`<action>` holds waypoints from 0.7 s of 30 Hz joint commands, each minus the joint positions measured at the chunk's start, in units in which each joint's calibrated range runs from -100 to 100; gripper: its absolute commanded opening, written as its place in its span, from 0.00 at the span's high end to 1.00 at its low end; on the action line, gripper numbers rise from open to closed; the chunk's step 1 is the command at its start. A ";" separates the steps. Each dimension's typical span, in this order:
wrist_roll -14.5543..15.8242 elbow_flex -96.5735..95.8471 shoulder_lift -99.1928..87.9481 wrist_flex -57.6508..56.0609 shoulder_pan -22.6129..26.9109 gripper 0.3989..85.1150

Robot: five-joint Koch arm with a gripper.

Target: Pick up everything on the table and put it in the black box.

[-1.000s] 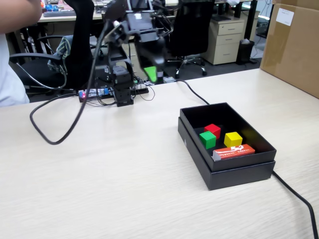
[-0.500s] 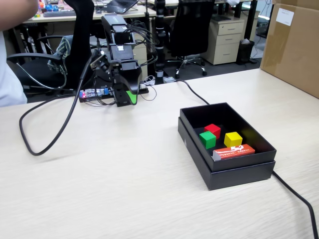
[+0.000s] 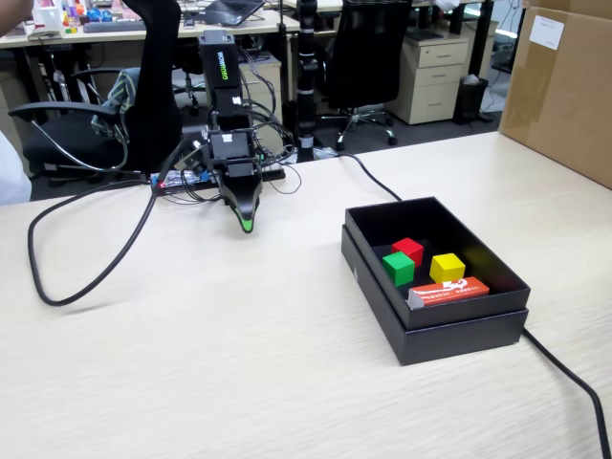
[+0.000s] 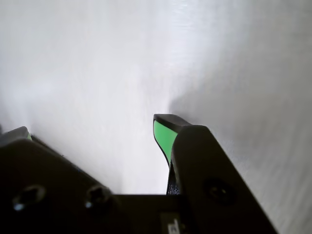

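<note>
Jaws (image 3: 248, 226) at table (image 3: 191, 363), gap unreadable; black box (image 3: 382, 287) holds cubes, red packet (image 3: 449, 291), print illegible.

Looking down past the gripper (image 4: 163, 127) onto a pale, washed-out table (image 4: 97, 58). Showing one dark finger (image 4: 195, 161) rising from the lower edge at right of centre, its tip padded in bright green and hanging just above the table. Showing the gripper's dark body (image 4: 53, 190) with screw holes filling the lower left corner. Hiding the second fingertip, leaving the jaws' spacing unclear.
</note>
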 commanded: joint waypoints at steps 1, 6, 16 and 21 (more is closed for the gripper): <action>-1.47 -1.59 -1.05 8.05 -0.05 0.42; -3.91 -12.38 -0.94 21.18 0.00 0.44; -4.15 -17.54 -0.71 18.25 1.37 0.44; -4.05 -17.45 -0.59 18.25 1.17 0.43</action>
